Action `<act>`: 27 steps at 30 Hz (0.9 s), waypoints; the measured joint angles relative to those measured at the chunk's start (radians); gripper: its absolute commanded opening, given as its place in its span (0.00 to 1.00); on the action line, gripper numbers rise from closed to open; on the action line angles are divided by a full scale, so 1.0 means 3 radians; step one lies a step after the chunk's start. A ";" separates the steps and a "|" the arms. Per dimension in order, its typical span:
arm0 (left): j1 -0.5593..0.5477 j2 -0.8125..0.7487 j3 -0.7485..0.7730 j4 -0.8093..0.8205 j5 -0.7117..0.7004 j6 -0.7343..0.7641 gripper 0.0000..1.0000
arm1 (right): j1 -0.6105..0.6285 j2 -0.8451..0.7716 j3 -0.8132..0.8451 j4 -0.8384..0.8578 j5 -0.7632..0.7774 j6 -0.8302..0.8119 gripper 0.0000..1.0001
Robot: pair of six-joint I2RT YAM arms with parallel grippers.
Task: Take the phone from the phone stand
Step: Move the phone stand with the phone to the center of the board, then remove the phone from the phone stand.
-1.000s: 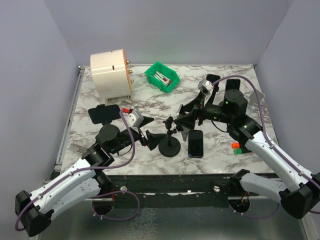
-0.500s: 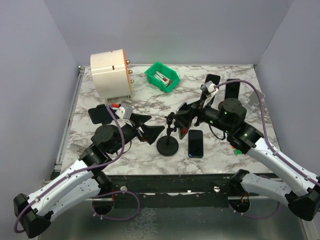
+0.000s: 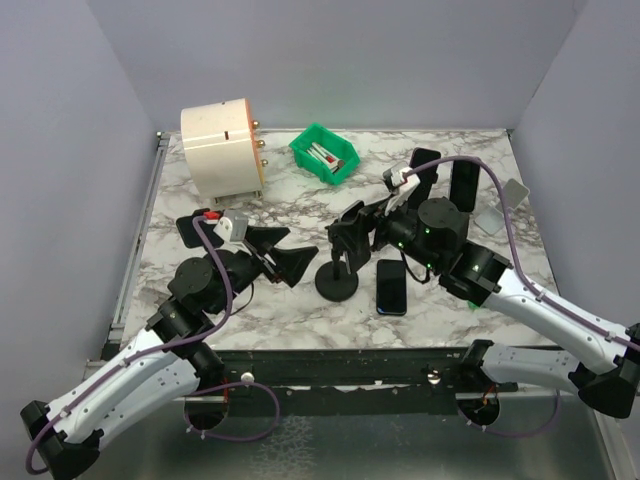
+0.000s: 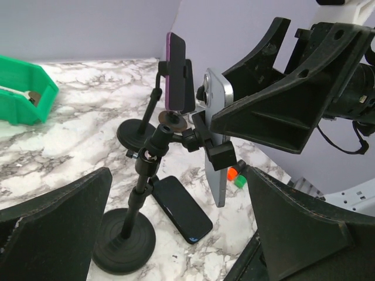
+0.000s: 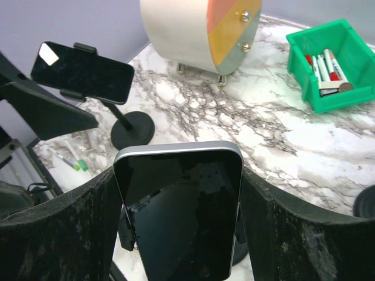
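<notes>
Phone point(image 5: 179, 211) still in phone stand point(image 3: 338, 278); removal begun.
R gripper point(image 3: 352, 228) sits part-open w/ fingers either side of the phone, gripping it. L gripper point(image 3: 290, 258) is wide open, empty, near the stand. Left to do: pull it free.

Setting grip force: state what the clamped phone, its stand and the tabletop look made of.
Phone: glossy glass front, it mirrors; silvery edge, probably metal. Stand: matte black, metal or plastic, unclear. Tabletop: white with grey veins, marble or marble-print laminate.
</notes>
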 measured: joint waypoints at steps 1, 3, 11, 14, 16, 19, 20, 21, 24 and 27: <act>0.0000 -0.0015 0.0019 -0.0027 -0.0023 0.0032 0.99 | 0.0001 0.0031 0.0037 -0.0024 0.0029 -0.0022 0.39; 0.0000 -0.0036 0.0047 -0.0056 -0.0062 0.0079 0.99 | 0.0005 0.0083 0.0103 -0.0064 0.0081 -0.0060 0.39; 0.0000 -0.0043 0.0079 -0.0064 -0.0109 0.0161 0.99 | 0.0006 0.0228 0.0229 -0.0058 0.0217 -0.0163 0.39; 0.0000 -0.0018 0.0078 -0.0055 -0.0108 0.0160 0.99 | 0.0006 0.0253 0.0229 -0.0031 0.0267 -0.0165 0.40; 0.0000 0.0004 0.0078 -0.0047 -0.0108 0.0159 0.99 | 0.0006 0.0267 0.0229 -0.0020 0.0300 -0.0164 0.43; 0.0000 0.0042 0.0078 -0.0036 -0.0108 0.0160 0.99 | 0.0006 0.0278 0.0229 -0.0029 0.0336 -0.0161 0.48; 0.0000 0.0051 0.0078 -0.0036 -0.0108 0.0160 0.99 | 0.0006 0.0281 0.0229 -0.0039 0.0345 -0.0161 0.48; 0.0000 0.0061 0.0078 -0.0037 -0.0108 0.0161 0.99 | 0.0006 0.0281 0.0229 -0.0048 0.0354 -0.0160 0.48; 0.0000 0.0083 0.0078 -0.0046 -0.0108 0.0174 0.99 | 0.0006 0.0277 0.0229 -0.0070 0.0378 -0.0168 0.48; 0.0000 0.0089 0.0078 -0.0066 -0.0108 0.0187 0.99 | 0.0008 0.0266 0.0229 -0.0099 0.0408 -0.0223 0.48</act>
